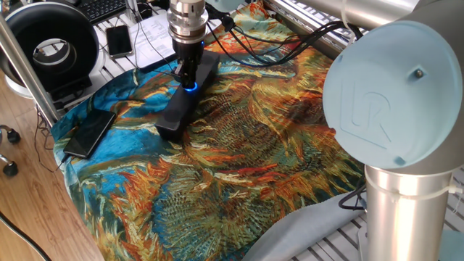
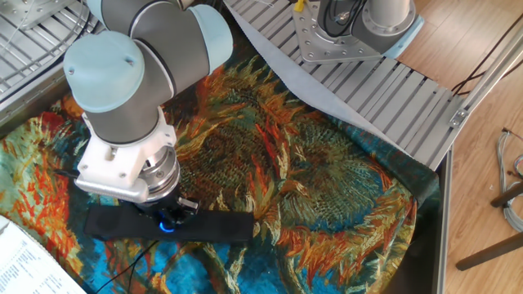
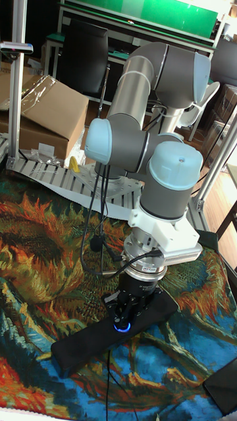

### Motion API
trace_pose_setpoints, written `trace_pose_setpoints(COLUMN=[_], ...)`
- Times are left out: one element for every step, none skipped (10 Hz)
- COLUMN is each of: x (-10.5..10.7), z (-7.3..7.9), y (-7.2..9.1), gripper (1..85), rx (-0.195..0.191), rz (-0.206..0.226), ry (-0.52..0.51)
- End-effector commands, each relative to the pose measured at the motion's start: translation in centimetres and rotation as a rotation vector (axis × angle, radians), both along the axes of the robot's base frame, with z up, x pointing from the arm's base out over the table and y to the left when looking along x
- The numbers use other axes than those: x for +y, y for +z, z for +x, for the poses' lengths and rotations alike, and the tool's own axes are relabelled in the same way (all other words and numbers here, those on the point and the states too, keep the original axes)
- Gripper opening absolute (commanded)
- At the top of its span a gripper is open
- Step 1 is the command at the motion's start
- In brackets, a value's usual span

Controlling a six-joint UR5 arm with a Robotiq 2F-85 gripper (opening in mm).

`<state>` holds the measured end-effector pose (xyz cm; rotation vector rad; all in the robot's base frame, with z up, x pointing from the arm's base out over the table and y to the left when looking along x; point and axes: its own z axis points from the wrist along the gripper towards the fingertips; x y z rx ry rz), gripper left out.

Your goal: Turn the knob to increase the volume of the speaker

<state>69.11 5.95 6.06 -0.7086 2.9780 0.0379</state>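
Under the gripper (image 3: 125, 314) spreads a sunflower-patterned cloth (image 1: 239, 152), and on it the speaker (image 2: 167, 225) lies flat, reaching out to both sides of the fingers. Directly below the fingertips, which pinch it, sits the blue-lit knob (image 1: 191, 86) on the speaker's top.

The only readable mark is an embossed "UR" logo on the round pale blue end cap of the robot arm joint (image 1: 380, 105), large in the foreground of one fixed view. White sheets of paper (image 2: 33, 265) at the lower left of the other fixed view carry printed lines too small to read. No other text, label or number can be made out.
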Motion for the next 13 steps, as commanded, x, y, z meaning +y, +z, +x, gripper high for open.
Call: trace_pose_setpoints(x=[0.11, 0.11, 0.1, 0.0, -0.2, -0.52, -0.52, -0.56, -0.51, -0.45, -0.34, -0.47, -0.47], z=[-0.05, -0.05, -0.05, -0.14, -0.23, -0.31, -0.35, -0.31, -0.25, -0.23, -0.16, -0.1, -0.18], y=[0.1, 0.12, 0.16, 0.18, 0.2, 0.18, 0.18, 0.14, 0.09, 0.1, 0.19, 0.25, 0.31], gripper=[25.0, 25.0, 25.0, 25.0, 25.0, 25.0, 25.0, 25.0, 24.7, 24.3, 24.0, 22.7, 22.7], rx=[0.003, 0.003, 0.003, 0.006, 0.008, 0.01, 0.011, 0.008, 0.005, 0.003, 0.001, -0.001, 0.0], rz=[0.012, 0.012, 0.013, 0.01, 0.001, -0.012, -0.013, -0.021, -0.023, -0.022, -0.021, -0.029, -0.03], ry=[0.004, 0.001, -0.006, -0.002, 0.025, 0.062, 0.077, 0.103, 0.106, 0.092, 0.056, 0.054, 0.072])
